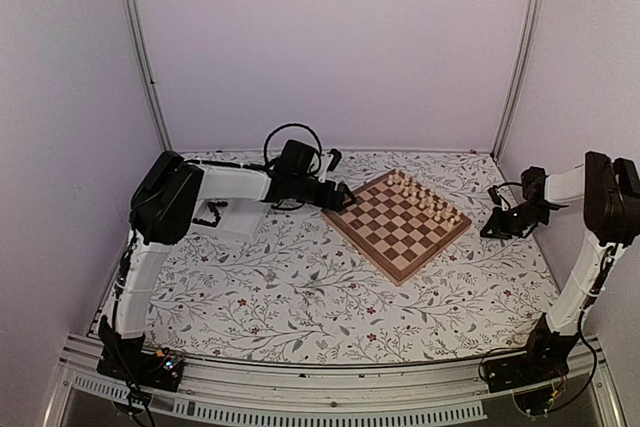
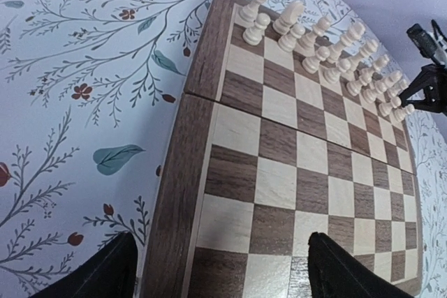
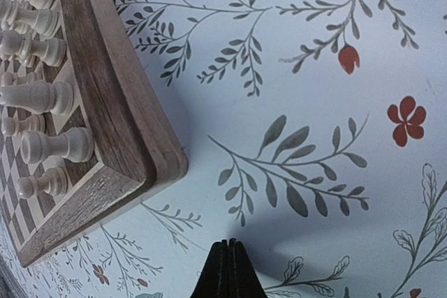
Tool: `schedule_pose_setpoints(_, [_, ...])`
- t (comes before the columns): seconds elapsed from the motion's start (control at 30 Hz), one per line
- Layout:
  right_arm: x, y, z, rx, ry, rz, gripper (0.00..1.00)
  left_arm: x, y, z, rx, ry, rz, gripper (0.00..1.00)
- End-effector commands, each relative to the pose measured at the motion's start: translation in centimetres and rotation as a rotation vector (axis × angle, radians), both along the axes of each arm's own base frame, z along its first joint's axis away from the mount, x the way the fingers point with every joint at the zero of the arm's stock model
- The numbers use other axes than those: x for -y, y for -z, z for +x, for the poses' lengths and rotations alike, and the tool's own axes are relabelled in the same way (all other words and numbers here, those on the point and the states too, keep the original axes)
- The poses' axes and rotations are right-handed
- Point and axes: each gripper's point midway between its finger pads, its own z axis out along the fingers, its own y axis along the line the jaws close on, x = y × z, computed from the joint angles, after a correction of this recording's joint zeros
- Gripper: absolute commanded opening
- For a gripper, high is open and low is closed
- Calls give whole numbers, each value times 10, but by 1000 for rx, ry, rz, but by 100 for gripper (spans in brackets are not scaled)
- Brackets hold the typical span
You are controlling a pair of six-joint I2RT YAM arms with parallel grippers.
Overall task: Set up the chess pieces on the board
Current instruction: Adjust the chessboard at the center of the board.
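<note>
**Board set cornerwise; one gripper wide open, the other closed**

The board [image 1: 398, 232] lies on the far half of the table, a little to the right of the middle. It is turned so that one corner points toward the arms. Its squares are light and dark brown, with a wooden border around them.

The pale pieces [image 3: 56, 146] stand upright in two rows along the far-right edge of the board, one piece on each square. In the right wrist view these rows reach to the corner of the board nearest that camera.

The left gripper [image 2: 222, 263] hangs over the left side of the board. Its fingers are spread wide and hold nothing. In its wrist view, one finger is over the cloth [image 1: 300, 297] and the other is over the squares. The dark border of the board runs between them.

The right gripper [image 3: 227, 256] is off the board, just beside its right corner and above the cloth. Its fingers are pressed together and nothing is between them. I cannot tell whether the tips touch the cloth.

The cloth is white with grey leaves and small red flowers, and it covers the whole table. A white tray [image 1: 238, 230] lies to the left of the board, partly hidden under the left arm.
</note>
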Motion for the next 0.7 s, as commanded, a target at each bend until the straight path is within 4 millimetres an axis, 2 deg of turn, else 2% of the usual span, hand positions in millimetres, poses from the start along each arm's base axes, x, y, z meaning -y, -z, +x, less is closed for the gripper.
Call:
schedule_pose_setpoints(0.0, [-5,8,7,0,-16,36,2,4,7,6,-20,10,29,94])
schedule_pose_setpoints(0.03, [-7,9,8,-2,-21,38,2,7,10,3,-18,21,32,99])
schedule_pose_setpoints(0.2, [-19,18,9,-15,-46,23,3,17,18,-10,-14,74,67,99])
schedule_pose_setpoints(0.37, [-27,10,14,11,-66,37,4,14,30,-19,-56,101,97,99])
schedule_pose_setpoints(0.5, [-30,8,17,18,-77,40,4,16,31,-31,-95,139,95,99])
schedule_pose_setpoints(0.67, [-31,7,21,26,-85,44,5,24,22,-53,-110,190,85,99])
